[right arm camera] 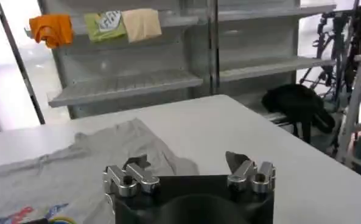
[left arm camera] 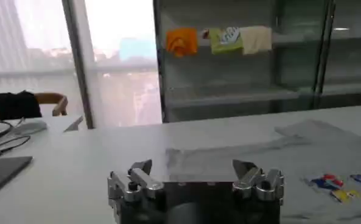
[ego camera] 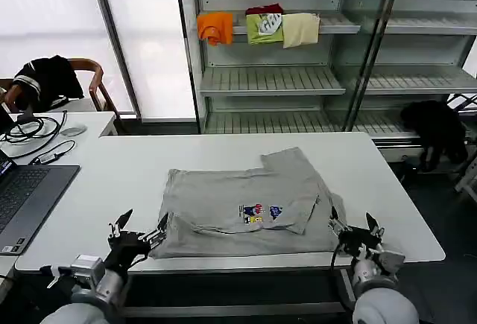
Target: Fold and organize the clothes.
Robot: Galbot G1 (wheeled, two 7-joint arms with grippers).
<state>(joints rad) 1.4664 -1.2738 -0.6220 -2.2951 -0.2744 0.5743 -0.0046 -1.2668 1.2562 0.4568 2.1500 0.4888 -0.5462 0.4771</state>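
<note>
Both the left gripper [ego camera: 138, 231] and right gripper [ego camera: 350, 229], spread open at the tabletop's [ego camera: 112, 182] near edge, should pinch the grey shirt's [ego camera: 238, 201] near corners evenly.

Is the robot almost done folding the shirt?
Not yet. The grey shirt lies on the table partly folded: one sleeve is turned in over the print, and the edges look uneven. The left gripper and right gripper are both open at the shirt's near corners, holding nothing. Left to do: finish the folds and put the shirt away, perhaps on the shelves.
</note>
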